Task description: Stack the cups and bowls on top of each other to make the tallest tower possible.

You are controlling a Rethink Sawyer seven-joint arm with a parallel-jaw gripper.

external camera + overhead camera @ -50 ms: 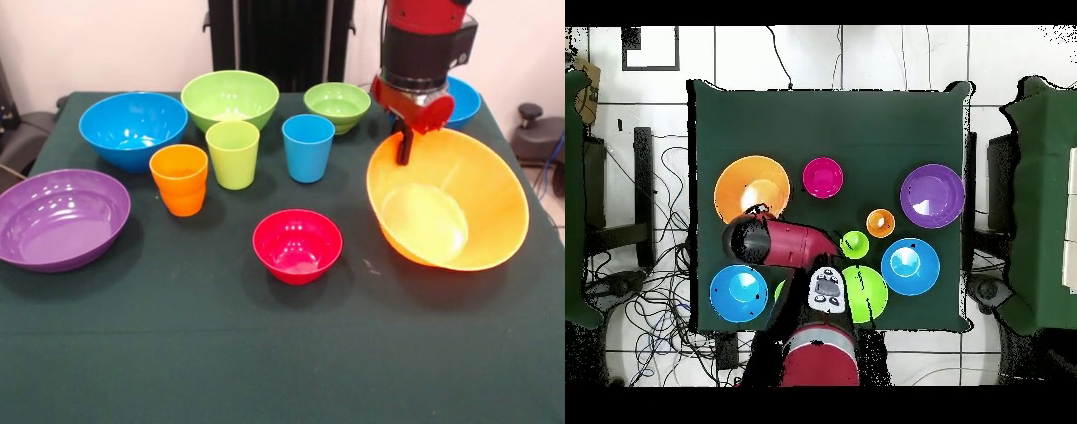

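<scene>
Table: covered in a dark green cloth, it fills most of the front view and carries every bowl and cup.
Arm: red and black, it enters from the top right of the front view and comes down to the big bowl.
Yellow-orange bowl: the largest, at the right of the frame, tipped so its opening faces the camera, its far rim raised.
Tool: clenched on the yellow-orange bowl's upper rim, with one dark finger showing inside the rim.
Purple bowl: wide and shallow, upright at the left edge.
Large blue bowl: upright at the upper left, behind the orange cup.
Large green bowl: upright at the top centre.
Second blue bowl: at the upper right, largely hidden behind the arm.
Small green bowl: upright, right of the large green bowl.
Red bowl: small and upright, alone at the centre, nearest the camera.
Cups: orange cup, lime green cup and blue cup stand upright in a row at centre left, close together but apart.
Tower: nothing is stacked; every piece sits singly.
</scene>
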